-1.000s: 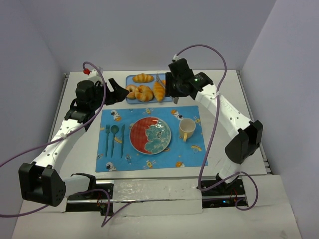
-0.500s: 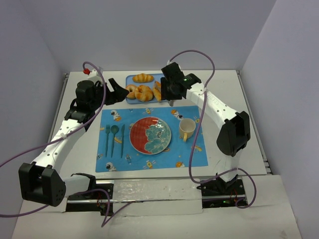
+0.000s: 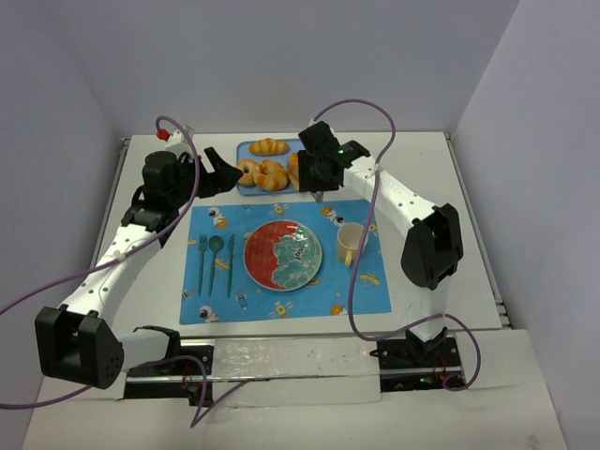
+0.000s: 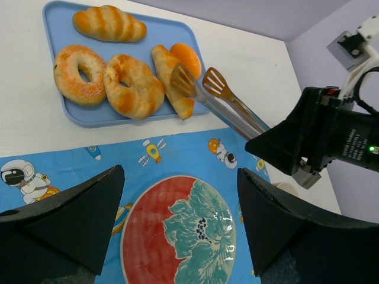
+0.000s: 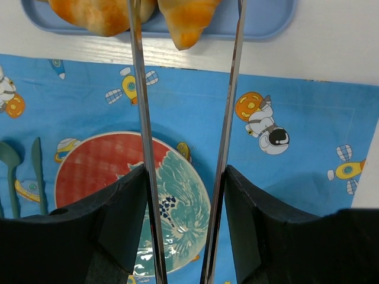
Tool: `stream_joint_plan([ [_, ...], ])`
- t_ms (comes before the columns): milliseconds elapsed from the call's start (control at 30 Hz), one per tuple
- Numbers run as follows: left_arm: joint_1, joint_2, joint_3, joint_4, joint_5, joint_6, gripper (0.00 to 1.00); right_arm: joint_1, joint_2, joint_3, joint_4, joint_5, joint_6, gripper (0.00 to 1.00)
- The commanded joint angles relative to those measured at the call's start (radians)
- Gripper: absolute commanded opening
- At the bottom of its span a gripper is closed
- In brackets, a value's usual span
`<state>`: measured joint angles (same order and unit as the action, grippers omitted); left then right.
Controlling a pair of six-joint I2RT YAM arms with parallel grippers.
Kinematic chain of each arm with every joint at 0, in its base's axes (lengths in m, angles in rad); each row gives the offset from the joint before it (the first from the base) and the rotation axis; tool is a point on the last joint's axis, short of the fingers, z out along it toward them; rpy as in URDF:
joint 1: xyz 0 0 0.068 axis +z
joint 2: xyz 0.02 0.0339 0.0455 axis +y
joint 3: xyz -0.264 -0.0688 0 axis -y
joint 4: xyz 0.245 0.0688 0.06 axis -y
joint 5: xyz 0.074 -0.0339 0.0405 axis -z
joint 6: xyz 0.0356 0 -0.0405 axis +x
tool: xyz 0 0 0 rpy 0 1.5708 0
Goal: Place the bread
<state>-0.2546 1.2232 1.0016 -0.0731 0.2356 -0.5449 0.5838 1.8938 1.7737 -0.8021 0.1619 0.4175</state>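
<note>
**Tongs over the bread, not yet closed**

From above: right fingers point(image 3: 313, 174) clamped on metal tongs point(image 4: 228, 109), swung leftward within the last second. Now over the right part of the blue tray point(image 3: 242, 148), partly hiding the bread point(image 3: 292, 172). Left fingers point(image 3: 221, 169) spread and empty beside the tray's left end, unmoved. Likely meaning: approach done, pick-up about to begin.

From the left wrist: bread lying flat on the tray, between a curved croissant point(image 4: 133, 86) and a small orange bun point(image 4: 186, 59). One tong head over its middle, the other just to its right, the two apart. No squeeze visible, nothing lifted.

From the right wrist: two tong arms running up the frame, well apart, with the bread's tapered end between them at the top edge. Below, a strip of white surface point(image 5: 331, 53), then the patterned placemat point(image 5: 296, 89) and a bare red-and-teal plate point(image 5: 89, 171).

Room to move: raised tray rim to clear first. Short open path to the plate, with a mug point(image 3: 352, 242) near its right and cutlery point(image 3: 216, 262) to its left.
</note>
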Motion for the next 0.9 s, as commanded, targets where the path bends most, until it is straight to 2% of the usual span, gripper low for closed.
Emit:
stream_joint_plan([
  [0, -0.006, -0.004, 0.055, 0.002, 0.007, 0.007, 0.87, 0.014, 0.024, 0.023, 0.043, 0.001, -0.011, 0.59],
  [433, -0.006, -0.002, 0.055, 0.001, 0.008, 0.007, 0.87, 0.016, 0.05, 0.012, 0.055, -0.004, -0.005, 0.57],
  [867, -0.006, 0.001, 0.055, 0.001, 0.007, 0.007, 0.87, 0.019, -0.031, -0.017, 0.049, -0.004, -0.005, 0.28],
])
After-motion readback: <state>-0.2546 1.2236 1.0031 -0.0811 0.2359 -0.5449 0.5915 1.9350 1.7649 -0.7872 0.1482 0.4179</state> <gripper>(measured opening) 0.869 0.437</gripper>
